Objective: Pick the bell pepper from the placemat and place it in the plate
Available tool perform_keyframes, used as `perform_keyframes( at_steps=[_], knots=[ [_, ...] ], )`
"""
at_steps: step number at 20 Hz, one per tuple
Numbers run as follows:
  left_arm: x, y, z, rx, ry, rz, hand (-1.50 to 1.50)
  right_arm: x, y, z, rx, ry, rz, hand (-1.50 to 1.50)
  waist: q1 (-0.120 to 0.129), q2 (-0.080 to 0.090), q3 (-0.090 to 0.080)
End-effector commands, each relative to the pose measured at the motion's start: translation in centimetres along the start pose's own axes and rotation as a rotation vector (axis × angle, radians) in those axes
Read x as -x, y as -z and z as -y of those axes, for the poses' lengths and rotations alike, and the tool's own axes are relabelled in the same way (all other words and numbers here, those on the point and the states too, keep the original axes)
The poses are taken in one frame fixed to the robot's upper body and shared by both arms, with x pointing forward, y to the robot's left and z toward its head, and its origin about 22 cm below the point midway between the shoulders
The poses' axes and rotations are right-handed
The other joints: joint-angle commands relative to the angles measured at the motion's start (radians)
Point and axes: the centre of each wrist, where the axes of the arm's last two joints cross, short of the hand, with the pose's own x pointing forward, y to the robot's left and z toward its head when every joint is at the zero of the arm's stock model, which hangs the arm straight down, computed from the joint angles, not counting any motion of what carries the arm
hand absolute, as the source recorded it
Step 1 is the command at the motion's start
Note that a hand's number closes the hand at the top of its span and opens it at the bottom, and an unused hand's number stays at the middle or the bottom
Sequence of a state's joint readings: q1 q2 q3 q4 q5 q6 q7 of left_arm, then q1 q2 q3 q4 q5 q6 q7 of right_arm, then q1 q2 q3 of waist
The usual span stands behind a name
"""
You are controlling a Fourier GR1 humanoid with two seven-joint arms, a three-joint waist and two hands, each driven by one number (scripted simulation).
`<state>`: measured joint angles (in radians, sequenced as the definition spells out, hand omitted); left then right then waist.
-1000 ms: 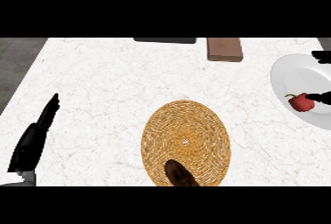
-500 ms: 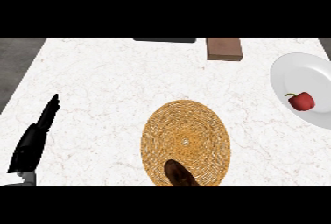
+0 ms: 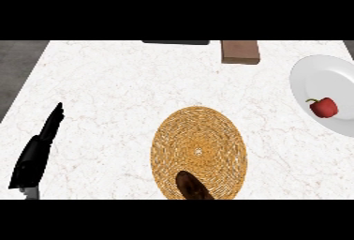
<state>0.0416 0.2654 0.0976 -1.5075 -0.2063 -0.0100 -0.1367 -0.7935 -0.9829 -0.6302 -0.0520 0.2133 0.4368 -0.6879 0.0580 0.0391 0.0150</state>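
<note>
In the head view, the red bell pepper [image 3: 323, 107] lies inside the white plate [image 3: 314, 75], which sits at about three o'clock on the marble counter [image 3: 117, 79] and runs off the view's right edge; the pepper rests on the plate's lower part, green stem pointing to nine o'clock. The woven placemat [image 3: 199, 145] lies at about six o'clock, well apart from the plate, and carries only a dark brown oblong object [image 3: 193, 186] at its near rim, which I cannot identify. The left hand [image 3: 38, 152] rests at eight o'clock near the counter's left edge, fingers straight and holding nothing. The right hand shows nowhere. A brown block [image 3: 240, 51] sits at one o'clock, a dark flat item [image 3: 176, 42] at twelve. Judging by this, the placing looks done, with nothing left.
</note>
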Motion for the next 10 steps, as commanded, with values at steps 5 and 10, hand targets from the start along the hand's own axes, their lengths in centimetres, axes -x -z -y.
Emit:
perform_keyframes(
  at_steps=[5, 10],
  knots=[
    [-0.3, 0.2, 0.7, -0.010, -0.008, 0.017, 0.00, 0.1, -2.1, 2.6, -0.024, -0.012, 0.064, -1.50, -0.001, 0.007, 0.005],
    [0.2, -0.1, -0.3, -0.013, 0.003, -0.006, 0.00, -0.7, -3.1, 4.6, -0.001, -0.004, 0.047, -1.50, -0.003, 0.005, 0.006]
  ],
)
